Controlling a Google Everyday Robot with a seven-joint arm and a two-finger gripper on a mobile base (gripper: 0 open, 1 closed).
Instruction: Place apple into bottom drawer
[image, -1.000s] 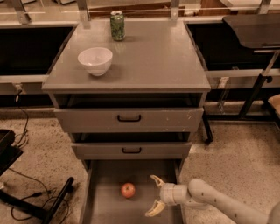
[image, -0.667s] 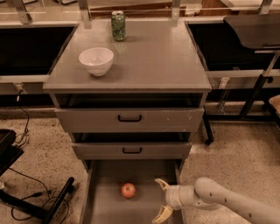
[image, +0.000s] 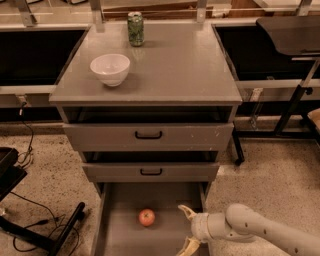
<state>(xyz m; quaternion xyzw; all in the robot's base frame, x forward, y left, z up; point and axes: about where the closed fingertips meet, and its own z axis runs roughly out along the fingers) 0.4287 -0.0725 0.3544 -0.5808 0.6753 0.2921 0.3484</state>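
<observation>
Nearest the camera, the gripper (image: 184, 230) sits low at the right side of the bottom drawer (image: 122, 200), on the end of the pale arm (image: 260, 232) coming in from the lower right. The fingers (image: 186, 212) are spread wide, one up and one down, with nothing between them and nothing touching them as far as I can see. Just to the left, near but clearly apart from the fingertips, the apple (image: 146, 217) rests on the drawer floor, roughly mid-width. So I'd say the placing part looks done: apple's in, grip's let go. What's left is basically pulling the arm back out, and that wants a clean retreat up and to the right so the lower finger doesn't clip the drawer's right wall or nudge the apple rolling. Further back, the two upper drawers (image: 115, 137) are closed or close to it, black handles facing out. On the counter (image: 180, 65) above there's a white bowl (image: 110, 68) toward the left and a green can (image: 135, 29) at the far edge, neither involved.
</observation>
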